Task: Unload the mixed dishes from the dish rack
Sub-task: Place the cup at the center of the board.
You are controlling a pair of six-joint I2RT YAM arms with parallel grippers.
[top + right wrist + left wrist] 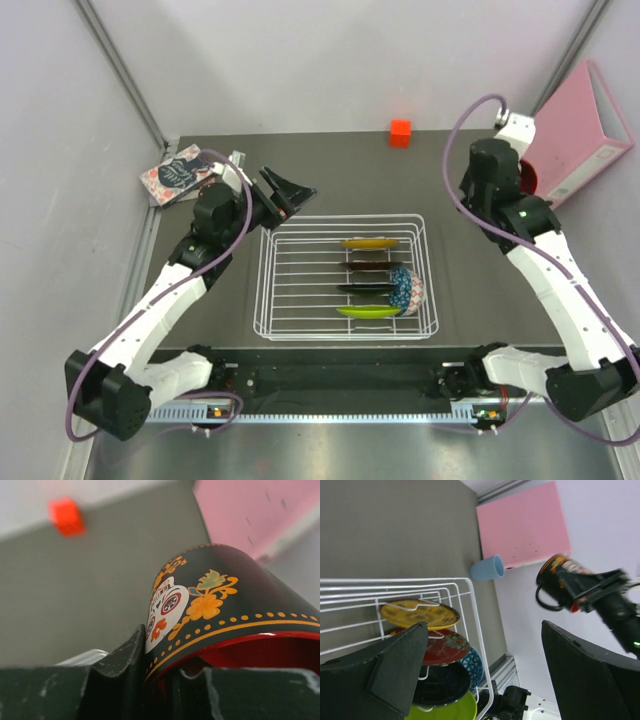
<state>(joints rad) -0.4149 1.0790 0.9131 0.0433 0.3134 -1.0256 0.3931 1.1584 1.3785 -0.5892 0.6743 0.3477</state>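
**Overhead view.** The dish rack (262, 290) sits mid-desk (460, 300). Four plates stand on edge in its 3 o'clock half. From 12 to 6 o'clock they are the yellow plate (370, 243), the reddish plate (366, 266), the black plate (365, 289) and the lime green plate (368, 312). The blue patterned bowl (407, 288) leans at their 3 o'clock side. The left tool (295, 200) hovers at the rack's 10 o'clock, released, fingers spread wide on nothing. The right tool (522, 180) is at the rack's 2 o'clock, before the pink binder (585, 130). The orange-red cube (401, 132) lies at 12 o'clock.

**Left wrist view.** The rack corner and its plates fill 7 o'clock. The light blue cup (487, 568) is on the desk outside the rack, at 12 o'clock, just beside the binder. At 3 o'clock the dark mug (554, 580) is raised above the desk in the right tool.

**Right wrist view.** The right tool is clenched on the mug's rim, one finger outside the wall and one against the red interior. The cube is at 11 o'clock, the binder at 1 o'clock.
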